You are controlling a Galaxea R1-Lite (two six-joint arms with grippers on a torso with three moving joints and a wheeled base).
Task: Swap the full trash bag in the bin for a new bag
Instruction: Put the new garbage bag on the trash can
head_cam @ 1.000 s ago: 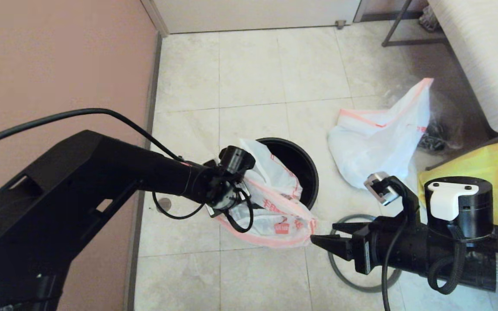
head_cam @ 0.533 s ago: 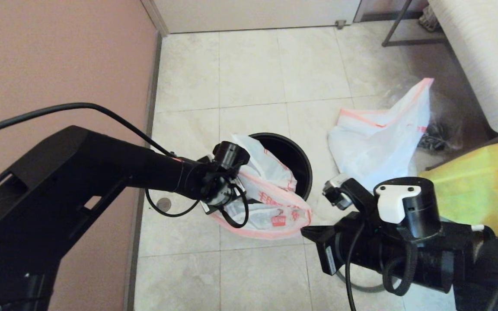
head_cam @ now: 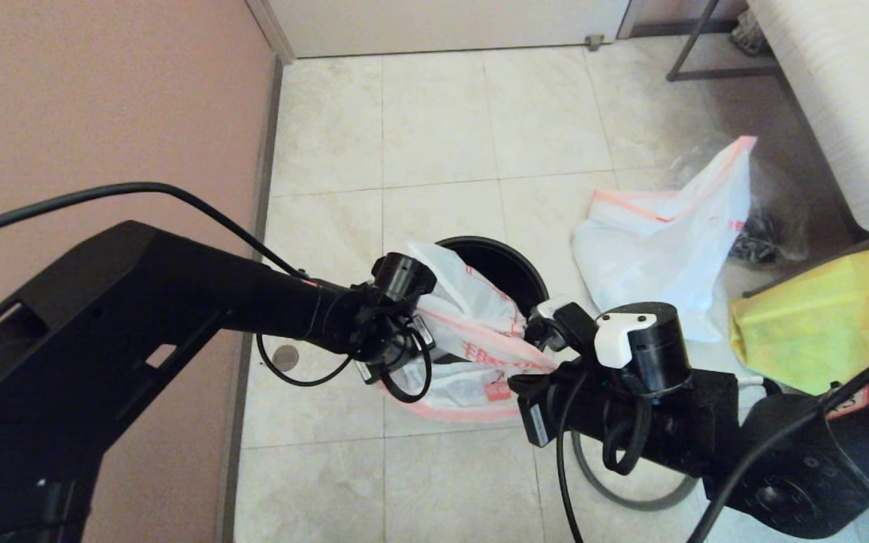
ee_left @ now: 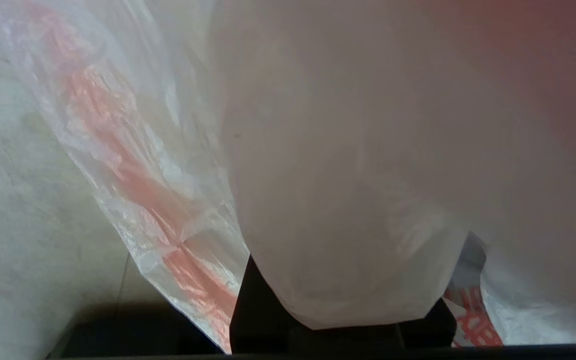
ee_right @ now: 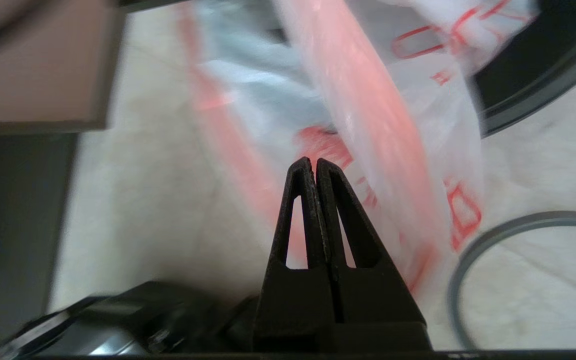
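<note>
Lining step: the left gripper (head_cam: 393, 354) clamps the new bag (head_cam: 472, 332) at the bin (head_cam: 514, 260)'s seven o'clock rim — the right gripper (ee_right: 314, 165) is pressed together, seemingly empty. Next it probably must reopen and catch the hem.

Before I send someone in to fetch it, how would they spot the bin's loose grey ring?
Start at the black bin on the tiled floor beside the pink wall. On the side away from that wall, partly under the robot's right arm, the grey ring lies flat on the tiles. It is the only thin, bare hoop there; its neighbours include plastic bags and the black bin.
</note>
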